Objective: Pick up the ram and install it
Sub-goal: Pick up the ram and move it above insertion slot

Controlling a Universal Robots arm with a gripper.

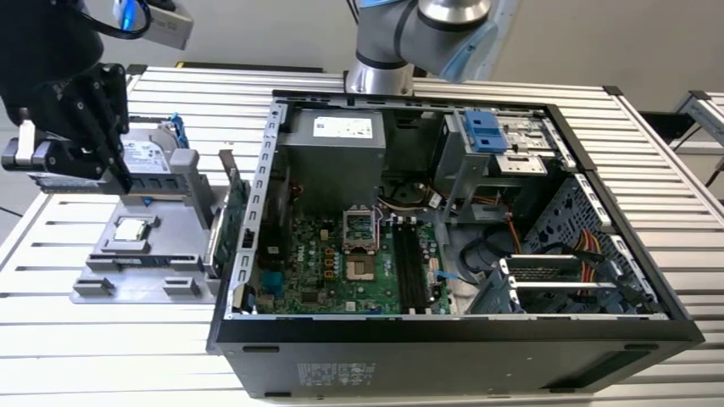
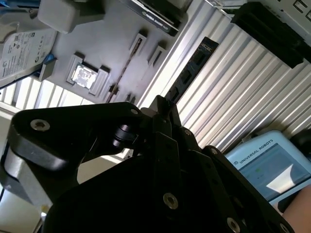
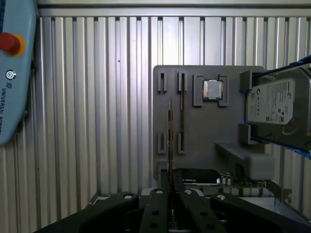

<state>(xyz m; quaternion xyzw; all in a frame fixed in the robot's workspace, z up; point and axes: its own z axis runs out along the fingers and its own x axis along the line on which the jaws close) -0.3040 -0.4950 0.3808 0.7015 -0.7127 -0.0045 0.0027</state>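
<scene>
Two fingers (image 3: pixel 156 217) pinch your ram (image 2: pixel 193 65) high above the tray (image 3: pixel 209 136) on the surface (image 3: pixel 97 121), well apart from the case (image 1: pixel 453 339). It is gripped edge-on, likely to keep its contact edge free.

Closes the hand (image 3: pixel 171 187) on the ram (image 2: pixel 194 60): in both wrist views, black fingers (image 3: pixel 159 200) pressed nearly together at the tips, the thin stick pinched between them and running straight out from the hand. Folds the linkage bars (image 3: pixel 112 204) in close on either side of the fingers, bolt heads showing along them. Sets a silver joint (image 1: pixel 447 13) with a pale blue cap at twelve o'clock of the exterior view, and the black wrist (image 1: pixel 46 38) at ten o'clock. Hangs the hand below that wrist, at nine o'clock, tips turned downward. Carries a pale camera box (image 1: pixel 164 30) beside the wrist, at eleven o'clock.
</scene>
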